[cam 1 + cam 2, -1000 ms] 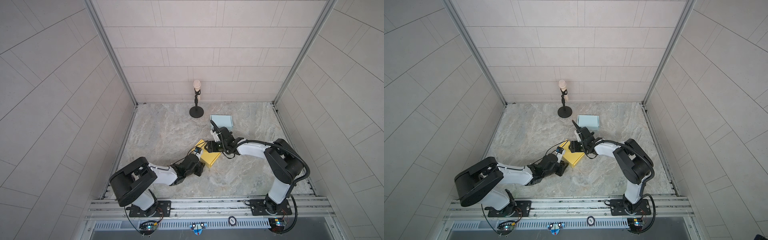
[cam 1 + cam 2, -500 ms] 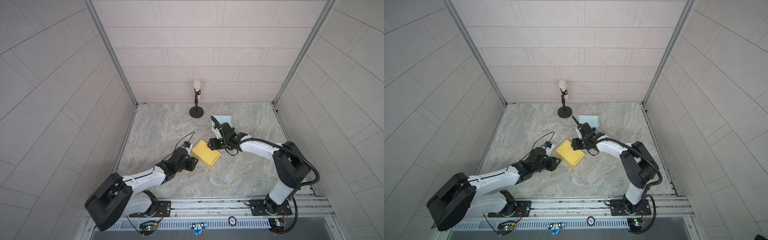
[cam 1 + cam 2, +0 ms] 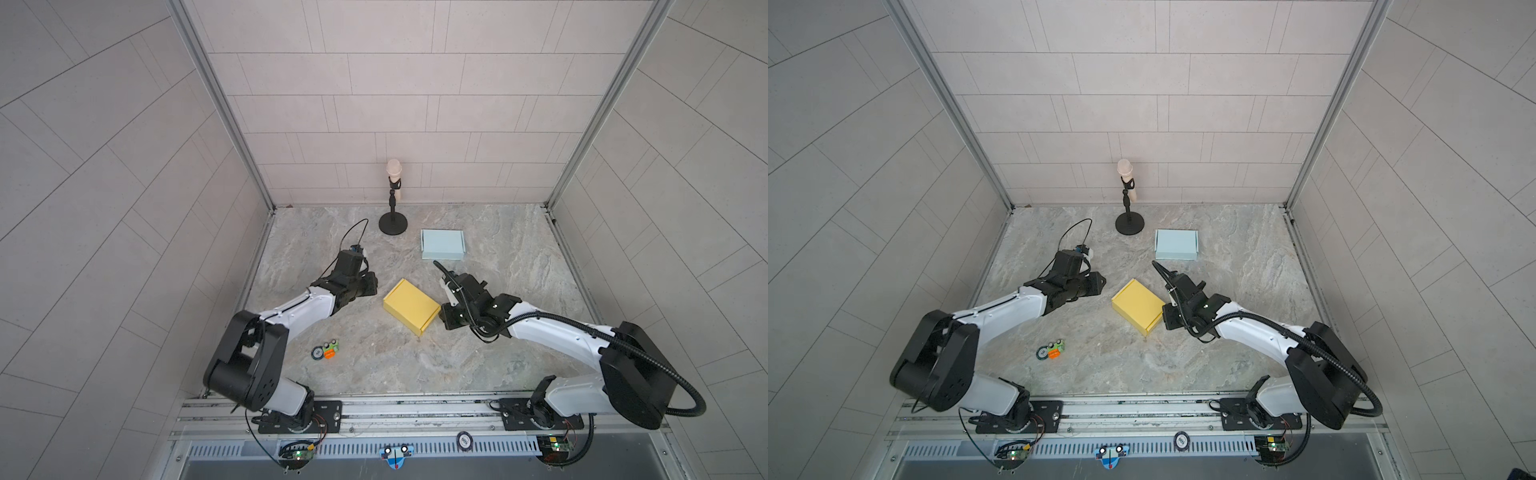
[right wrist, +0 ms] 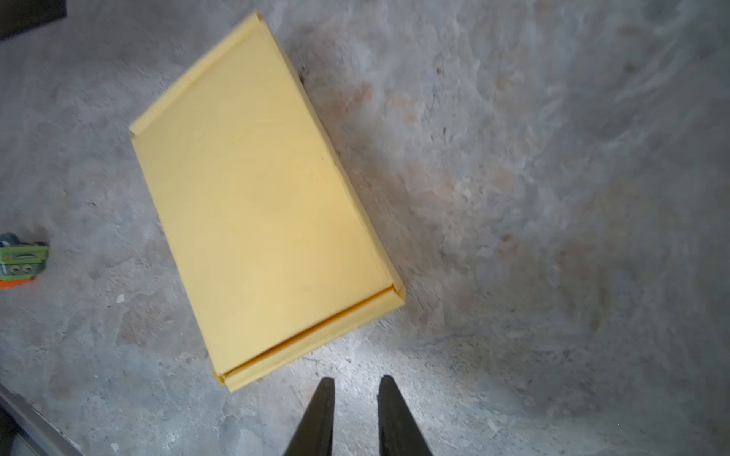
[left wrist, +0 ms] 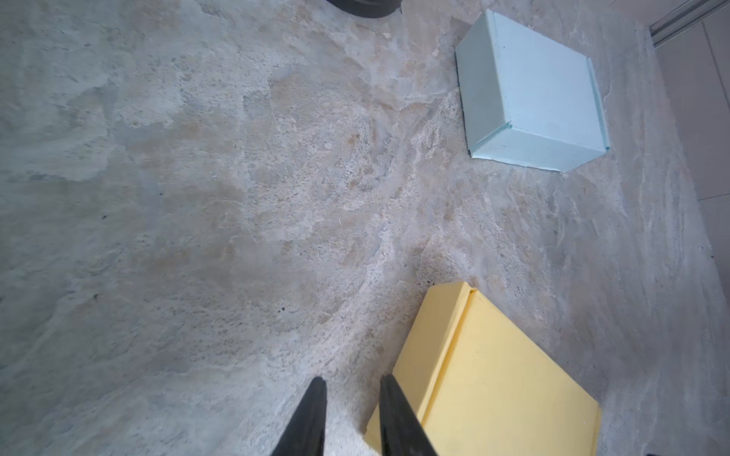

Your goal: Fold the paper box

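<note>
The yellow paper box lies closed and flat on the marble floor in the middle, turned at an angle. Its lid edge shows in the left wrist view, its whole top in the right wrist view. My left gripper hovers just left of the box, jaws a narrow gap apart with only floor between them. My right gripper sits just off the box's right end, fingertips also slightly apart and holding nothing. Neither gripper touches the box.
A closed light blue box lies behind the yellow one. A microphone on a black round stand stands at the back wall. A small green and orange gadget lies front left. Walls enclose three sides.
Both grippers have drawn away from the yellow box, the left one to the left, the right one to the right. Both pairs of jaws have narrowed. The box lies free.
</note>
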You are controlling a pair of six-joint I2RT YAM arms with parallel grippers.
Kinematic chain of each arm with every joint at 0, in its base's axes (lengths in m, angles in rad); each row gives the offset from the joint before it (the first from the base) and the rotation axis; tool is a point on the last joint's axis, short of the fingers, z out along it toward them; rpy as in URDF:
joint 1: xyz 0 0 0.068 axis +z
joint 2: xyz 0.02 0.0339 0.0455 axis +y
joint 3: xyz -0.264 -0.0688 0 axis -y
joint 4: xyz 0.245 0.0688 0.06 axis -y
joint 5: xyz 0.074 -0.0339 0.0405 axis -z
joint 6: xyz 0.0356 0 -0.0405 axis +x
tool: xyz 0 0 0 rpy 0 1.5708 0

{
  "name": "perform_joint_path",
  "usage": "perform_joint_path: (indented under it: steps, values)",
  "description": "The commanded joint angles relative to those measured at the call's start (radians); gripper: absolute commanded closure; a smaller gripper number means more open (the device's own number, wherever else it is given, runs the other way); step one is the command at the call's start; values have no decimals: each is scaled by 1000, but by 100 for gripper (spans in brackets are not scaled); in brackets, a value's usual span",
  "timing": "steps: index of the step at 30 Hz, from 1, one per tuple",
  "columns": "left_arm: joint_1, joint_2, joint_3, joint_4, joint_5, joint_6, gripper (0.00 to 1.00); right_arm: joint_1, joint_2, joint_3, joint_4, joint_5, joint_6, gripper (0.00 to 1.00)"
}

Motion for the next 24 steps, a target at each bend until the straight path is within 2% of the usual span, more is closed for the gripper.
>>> perform_joint_path:
  steps: [1, 7, 22, 24]
  values:
    - [-7, 85, 55, -23, -35, 28, 73, 12, 31, -18, 47, 15, 31, 77]
    - [-27, 148, 64, 11, -1, 34, 74, 4, 134, -11, 144, -34, 51, 77]
    - [-104, 17, -91, 45, 18, 21, 72, -77, 314, 113, 131, -64, -51, 77]
    - [-155, -17, -122, 43, 13, 8, 72, -84, 331, 129, 128, -65, -62, 77]
